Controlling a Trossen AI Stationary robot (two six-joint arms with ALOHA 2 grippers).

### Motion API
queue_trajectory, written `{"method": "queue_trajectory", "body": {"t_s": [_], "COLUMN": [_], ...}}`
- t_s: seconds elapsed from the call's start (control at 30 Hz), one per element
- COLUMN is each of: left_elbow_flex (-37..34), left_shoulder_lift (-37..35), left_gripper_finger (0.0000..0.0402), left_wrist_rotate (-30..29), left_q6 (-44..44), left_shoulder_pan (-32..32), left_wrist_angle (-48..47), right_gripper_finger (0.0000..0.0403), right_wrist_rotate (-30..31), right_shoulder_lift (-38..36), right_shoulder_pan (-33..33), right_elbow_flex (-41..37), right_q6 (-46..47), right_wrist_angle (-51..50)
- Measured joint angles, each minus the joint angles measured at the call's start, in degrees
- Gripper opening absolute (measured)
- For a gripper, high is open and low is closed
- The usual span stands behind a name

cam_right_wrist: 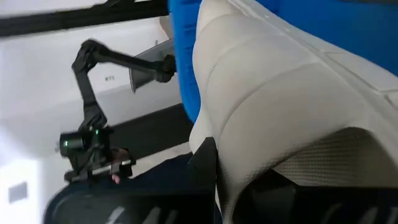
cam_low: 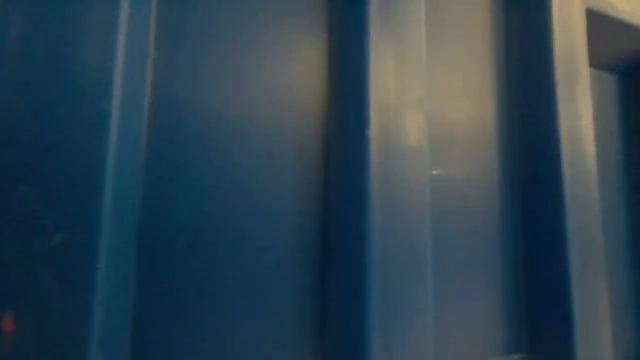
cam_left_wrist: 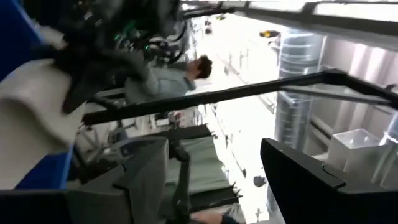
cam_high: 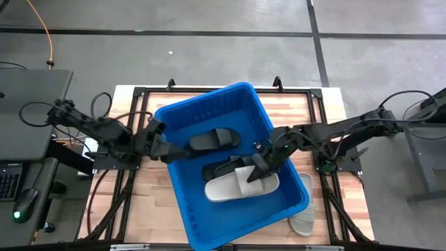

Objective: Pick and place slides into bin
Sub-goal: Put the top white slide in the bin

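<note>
Gripping the pale grey-white slide (cam_high: 237, 185) by its broad strap, the right gripper (cam_high: 259, 167) is well above the floor of the blue bin (cam_high: 182, 209), fingers pinched on the strap; the right wrist view shows that strap (cam_right_wrist: 273, 93) filling the frame just past the fingers. The slide hangs above the bin floor beside two black slides (cam_high: 212, 139), so the step in hand is judged to be placing it. Good practice: spread the fingers fully, then lift straight up so the strap does not snag. The left gripper (cam_high: 164, 151) waits at the bin's left wall; its fingers are apart. One more pale slide (cam_high: 304, 222) lies on the wooden table (cam_high: 150, 202), just outside the bin's right corner.
</note>
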Motion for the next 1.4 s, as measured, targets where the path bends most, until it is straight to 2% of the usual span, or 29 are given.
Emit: {"method": "queue_trajectory", "body": {"t_s": [0.13,0.4,0.6,0.77,0.93,1.4], "left_elbow_flex": [0.0,0.0,0.0,0.0,0.0,0.0], "left_shoulder_lift": [-2.7,-7.9,-10.4,-11.7,-12.5,-13.4], "left_gripper_finger": [0.0243,0.0243,0.0243,0.0243,0.0244,0.0244], "left_wrist_rotate": [-3.3,-4.1,-3.7,-0.2,0.4,0.8], "left_q6": [2.9,13.1,15.5,15.9,15.9,16.0], "left_shoulder_pan": [0.0,0.0,0.0,0.0,-0.1,0.0], "left_wrist_angle": [0.3,0.1,-0.2,-0.3,-1.3,-3.2], "right_gripper_finger": [0.0000,0.0000,0.0000,0.0000,0.0000,0.0000], "right_wrist_rotate": [0.4,-1.7,-2.6,-3.1,-4.1,-5.4], "right_shoulder_lift": [3.4,9.2,14.0,17.1,19.6,21.2], "right_shoulder_pan": [0.9,0.6,0.3,0.3,0.3,0.7], "right_elbow_flex": [0.0,0.0,0.0,0.0,0.0,0.0], "right_q6": [5.4,11.8,11.3,9.0,9.6,7.7], "right_wrist_angle": [0.4,2.7,1.9,2.0,1.1,-4.1]}}
